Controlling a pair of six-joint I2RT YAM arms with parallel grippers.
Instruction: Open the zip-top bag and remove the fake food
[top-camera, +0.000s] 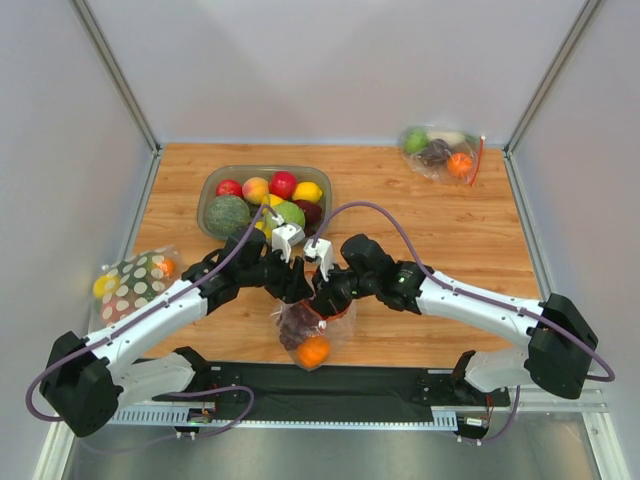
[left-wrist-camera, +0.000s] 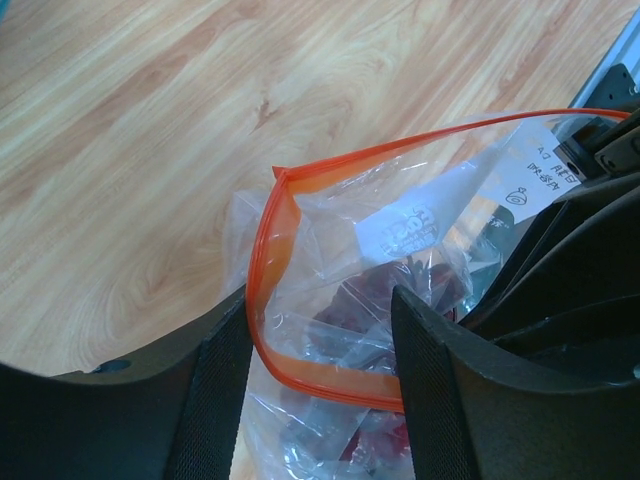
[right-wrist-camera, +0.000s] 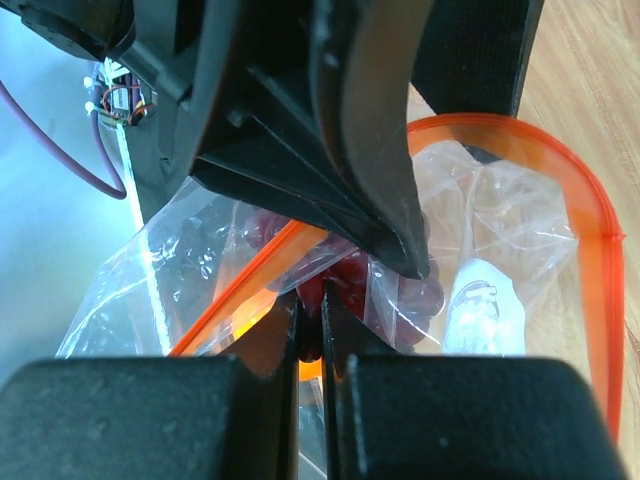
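We see the right gripper (right-wrist-camera: 312, 335) reaching in past the orange-red zip strip (right-wrist-camera: 590, 250) of the zip-top bag (right-wrist-camera: 500, 230), its jaws closed with a bit of dark red grape between them. The left gripper (left-wrist-camera: 322, 395) faces it with jaws standing apart. The strip loops between its fingers (left-wrist-camera: 215, 400), which clamp nothing that we can make out. The bag's mouth gapes. The bag is between the two arms at the near edge of the table (top-camera: 480, 220), and through its clear wall we make out a dark grape bunch (top-camera: 297, 322) and an orange (top-camera: 314, 350). Farther back, a bowl (top-camera: 222, 174) holds red apples (top-camera: 283, 184), a lemon (top-camera: 308, 191) and a dark green squash (top-camera: 227, 215). A second clear bag (top-camera: 440, 152) of fruit lies in the far right corner, and a polka-dot bag (top-camera: 135, 280) lies at the left edge.
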